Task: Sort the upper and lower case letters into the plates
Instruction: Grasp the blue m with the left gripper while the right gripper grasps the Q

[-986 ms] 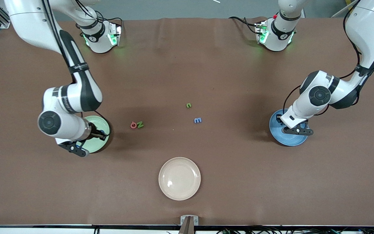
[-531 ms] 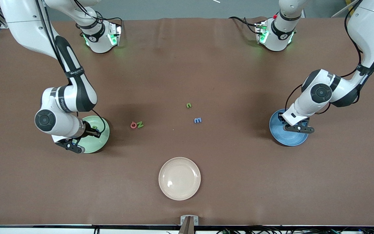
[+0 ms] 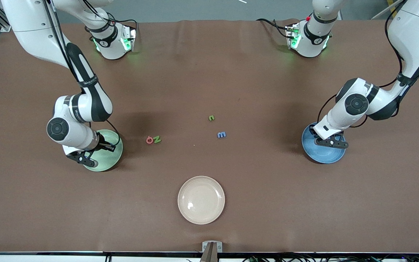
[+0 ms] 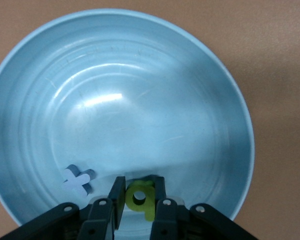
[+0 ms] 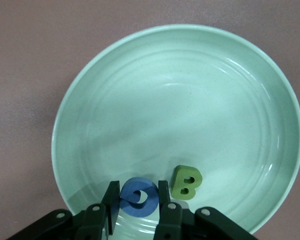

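Left gripper over blue plate, clamped on yellow-green lowercase q; pale x seen beside it. Right gripper over mint plate, closed on blue Q; green B lay alongside.

Even, bright overhead light floods the brown table, and the front view is crisp edge to edge. Soft, blurry shadows pool on the table beside each arm, none of them hard-edged. Green indicator lights glow at both arm bases. Under the left gripper, the blue plate throws back a white streak of glare, with a dark shadow band across its bowl. Under the right gripper, the green plate gleams faintly along its ridges, with a dim shadow just ahead of the fingers. Both grippers' fingers sit slightly soft, out of focus.
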